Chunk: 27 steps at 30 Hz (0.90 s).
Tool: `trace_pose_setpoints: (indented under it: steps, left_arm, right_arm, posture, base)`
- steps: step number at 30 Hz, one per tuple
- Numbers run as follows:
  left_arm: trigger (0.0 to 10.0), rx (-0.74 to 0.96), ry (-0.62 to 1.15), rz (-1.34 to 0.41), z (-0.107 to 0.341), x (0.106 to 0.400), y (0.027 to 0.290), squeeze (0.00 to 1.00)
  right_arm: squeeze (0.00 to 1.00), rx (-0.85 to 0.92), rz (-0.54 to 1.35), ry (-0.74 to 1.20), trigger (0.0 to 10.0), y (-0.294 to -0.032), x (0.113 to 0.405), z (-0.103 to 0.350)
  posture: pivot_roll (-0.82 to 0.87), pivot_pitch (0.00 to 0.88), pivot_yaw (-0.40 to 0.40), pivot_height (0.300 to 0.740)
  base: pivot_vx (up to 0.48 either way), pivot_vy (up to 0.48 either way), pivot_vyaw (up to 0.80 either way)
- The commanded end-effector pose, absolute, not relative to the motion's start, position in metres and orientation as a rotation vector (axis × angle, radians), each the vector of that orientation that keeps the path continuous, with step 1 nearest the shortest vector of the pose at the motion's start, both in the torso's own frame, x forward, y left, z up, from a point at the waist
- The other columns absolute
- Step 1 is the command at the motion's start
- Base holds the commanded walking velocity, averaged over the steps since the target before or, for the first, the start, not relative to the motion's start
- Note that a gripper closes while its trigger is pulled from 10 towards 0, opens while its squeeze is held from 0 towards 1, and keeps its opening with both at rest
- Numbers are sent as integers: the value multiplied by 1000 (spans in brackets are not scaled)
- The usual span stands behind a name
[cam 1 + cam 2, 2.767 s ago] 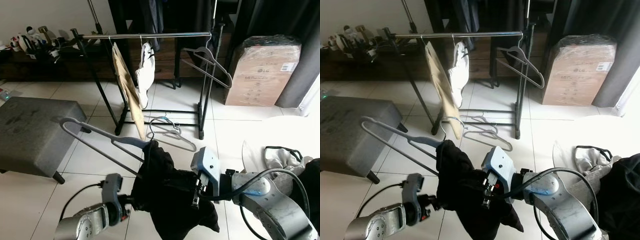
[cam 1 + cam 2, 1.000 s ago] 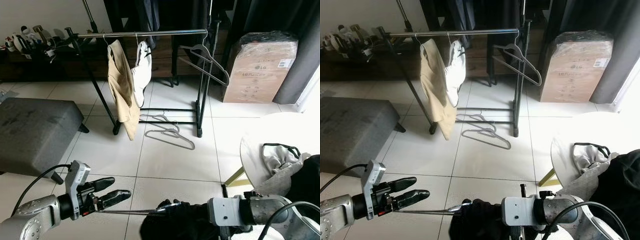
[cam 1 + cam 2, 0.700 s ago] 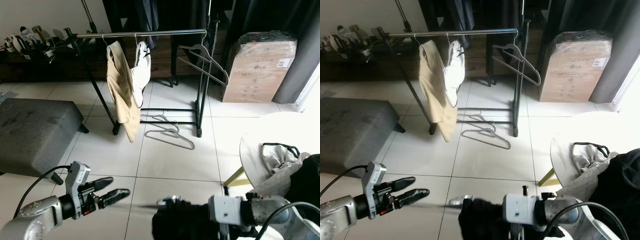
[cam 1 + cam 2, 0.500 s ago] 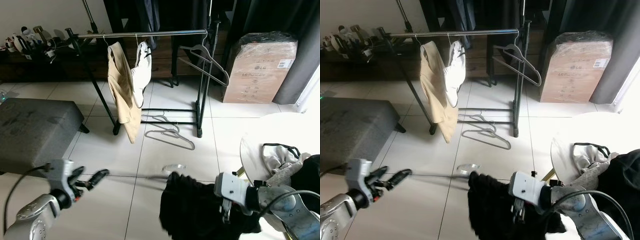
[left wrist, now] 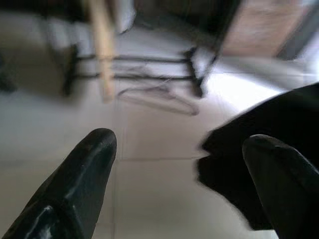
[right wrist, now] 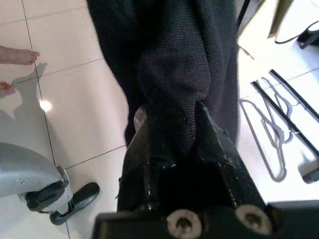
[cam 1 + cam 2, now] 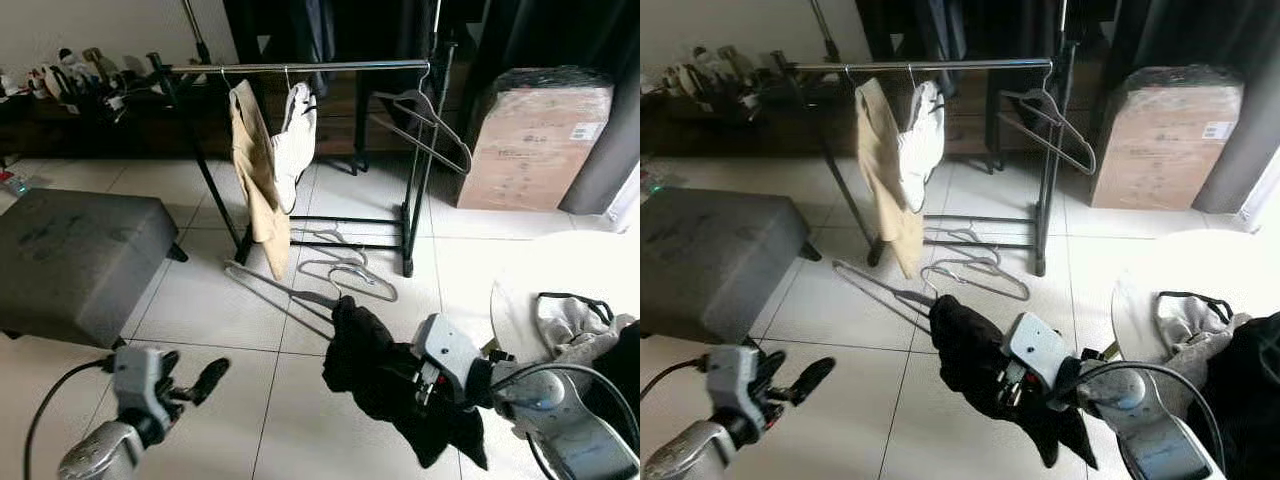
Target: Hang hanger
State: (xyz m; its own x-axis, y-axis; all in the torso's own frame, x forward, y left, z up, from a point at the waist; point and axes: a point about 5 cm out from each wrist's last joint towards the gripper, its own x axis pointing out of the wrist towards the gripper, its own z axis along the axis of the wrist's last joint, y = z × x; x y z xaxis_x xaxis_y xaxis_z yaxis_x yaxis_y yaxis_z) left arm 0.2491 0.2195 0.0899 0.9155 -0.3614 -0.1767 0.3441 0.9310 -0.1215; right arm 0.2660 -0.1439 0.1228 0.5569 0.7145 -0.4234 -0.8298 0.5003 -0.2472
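Observation:
A grey hanger [image 7: 280,291] carries a black garment [image 7: 385,385] low over the tiled floor. Its bare arm sticks out to the left, toward the rack. My right gripper [image 7: 418,388] is shut on the black garment [image 6: 184,64], with the cloth bunched between its fingers [image 6: 149,134]. My left gripper [image 7: 192,368] is at the lower left, open and holding nothing, well apart from the hanger. Between its spread fingers [image 5: 84,169] I see floor and the black garment [image 5: 259,169]. The clothes rack [image 7: 300,68] stands farther ahead.
On the rack hang a beige garment [image 7: 258,170], a white one [image 7: 296,145] and a bare hanger [image 7: 425,115]. Spare hangers [image 7: 345,272] lie under it. A grey ottoman [image 7: 70,260] is at left, a cardboard box [image 7: 530,140] at back right, a white table [image 7: 520,300] at right. A person's bare feet [image 6: 17,55] stand nearby.
My left gripper has let go of the hanger and risen a little at the lower left. The right gripper has lowered the garment and hanger. The view has shifted slightly.

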Motion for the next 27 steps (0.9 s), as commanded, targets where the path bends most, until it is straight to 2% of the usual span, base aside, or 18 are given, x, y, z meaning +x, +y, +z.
trace_pose_setpoints:
  steps: [1,8,12,13,18,21,23,27]
  left_arm:
    - [10000,-42,162,-531,108,250,202,0]
    - [10000,65,125,-645,132,256,197,0]
    - [10000,70,132,-799,147,248,185,0]
    - [10000,78,159,-911,153,240,177,0]
    - [10000,229,306,-1129,149,224,175,0]
    - [10000,273,370,-1189,146,219,178,0]
    - [10000,386,462,-1219,137,216,185,0]
    - [10000,398,518,-1242,134,213,187,0]
  right_arm:
    - [0,-473,957,234,0,-136,270,132]
    - [0,-550,958,244,0,-134,276,131]
    - [0,-579,970,279,0,-133,276,122]
    - [0,-604,1001,321,0,-133,275,114]
    - [0,-711,1134,427,0,-136,267,97]
    - [0,-711,1188,438,0,-134,264,96]
    - [0,-725,1222,440,0,-132,261,98]
    - [0,-727,1221,441,0,-133,262,99]
  posture:
    - [-111,108,84,740]
    - [-106,101,88,740]
    - [-98,107,89,740]
    - [-100,115,92,740]
    - [-96,128,94,740]
    - [-98,136,97,740]
    - [-105,141,99,740]
    - [-112,147,101,740]
  base:
    - [0,0,0]
    - [0,0,0]
    - [0,0,0]
    - [0,0,0]
    - [0,0,0]
    - [0,0,0]
    - [0,0,0]
    - [0,0,0]
